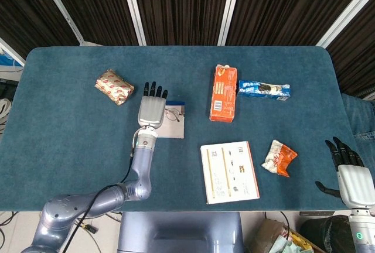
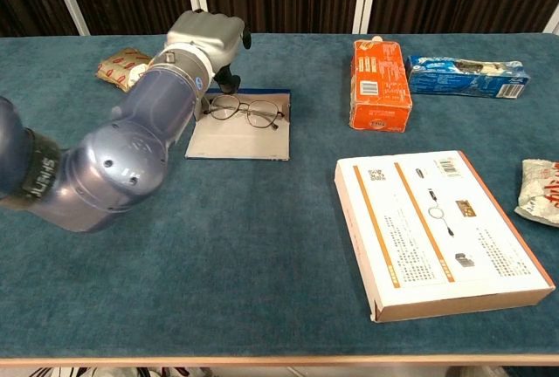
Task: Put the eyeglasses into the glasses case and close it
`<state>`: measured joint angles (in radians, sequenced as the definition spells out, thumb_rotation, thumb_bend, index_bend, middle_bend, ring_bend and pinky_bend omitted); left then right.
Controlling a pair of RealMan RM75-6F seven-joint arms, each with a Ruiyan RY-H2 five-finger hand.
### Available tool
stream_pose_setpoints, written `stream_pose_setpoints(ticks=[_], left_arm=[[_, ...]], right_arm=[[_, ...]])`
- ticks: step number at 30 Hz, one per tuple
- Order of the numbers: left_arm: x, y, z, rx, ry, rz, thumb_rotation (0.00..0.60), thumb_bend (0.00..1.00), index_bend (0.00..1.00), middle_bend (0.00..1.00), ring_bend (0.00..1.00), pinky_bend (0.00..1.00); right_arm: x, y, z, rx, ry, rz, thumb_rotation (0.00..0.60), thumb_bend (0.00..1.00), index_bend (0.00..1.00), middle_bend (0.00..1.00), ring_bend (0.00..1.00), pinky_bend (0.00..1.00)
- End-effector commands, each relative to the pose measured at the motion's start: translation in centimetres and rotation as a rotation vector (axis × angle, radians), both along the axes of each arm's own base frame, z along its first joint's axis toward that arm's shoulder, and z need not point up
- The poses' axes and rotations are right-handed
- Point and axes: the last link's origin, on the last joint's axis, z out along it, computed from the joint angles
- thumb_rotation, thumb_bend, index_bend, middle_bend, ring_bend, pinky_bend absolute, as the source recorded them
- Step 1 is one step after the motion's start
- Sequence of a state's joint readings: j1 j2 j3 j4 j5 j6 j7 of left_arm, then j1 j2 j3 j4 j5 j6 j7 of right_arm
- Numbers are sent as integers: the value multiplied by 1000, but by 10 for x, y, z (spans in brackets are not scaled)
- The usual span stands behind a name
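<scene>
The left robot hand (image 2: 206, 37) hovers empty, fingers extended, just left of the eyeglasses (image 2: 244, 112), which lie in the open glasses case (image 2: 236, 137). Likely best: fold the lid over gently without snagging the frames. The right robot hand (image 1: 350, 177) idles released, far right.

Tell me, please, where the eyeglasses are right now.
The eyeglasses lie on the flat grey case left of table centre, just right of the left hand and left of the orange carton.
</scene>
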<state>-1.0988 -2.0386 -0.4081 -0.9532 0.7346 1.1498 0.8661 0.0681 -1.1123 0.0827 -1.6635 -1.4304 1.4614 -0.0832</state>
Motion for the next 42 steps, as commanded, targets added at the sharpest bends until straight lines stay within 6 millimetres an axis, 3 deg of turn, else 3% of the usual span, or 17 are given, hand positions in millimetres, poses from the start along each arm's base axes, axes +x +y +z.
stream_pose_setpoints(ticks=[1,9,13,25,34,42], left_arm=[[-12,-2,23,-3,14,-12,600,430,204,162,13,50],[-23,-13,48,-34,1,-36,600,429,197,164,13,51],[-33,-21,51,-88,11,-23,600,429,150,180,24,62],[-34,-34,32,-258,36,9,600,448,69,435,293,348],[-33,-40,18,-313,42,30,600,449,6,543,414,450],[-35,-39,2,-325,58,58,600,450,0,560,430,454]], right_arm=[[0,0,0,-2,0,-1,600,203,61,28,104,161],[0,0,1,-4,1,-2,600,204,61,27,104,161],[-1,-1,1,-3,0,-6,600,204,61,27,104,161],[-1,-1,1,-8,0,-8,600,215,61,27,104,161],[-1,-1,2,-9,-4,-13,600,224,61,27,104,161],[-1,-1,2,-11,-4,-16,600,230,61,27,104,161]])
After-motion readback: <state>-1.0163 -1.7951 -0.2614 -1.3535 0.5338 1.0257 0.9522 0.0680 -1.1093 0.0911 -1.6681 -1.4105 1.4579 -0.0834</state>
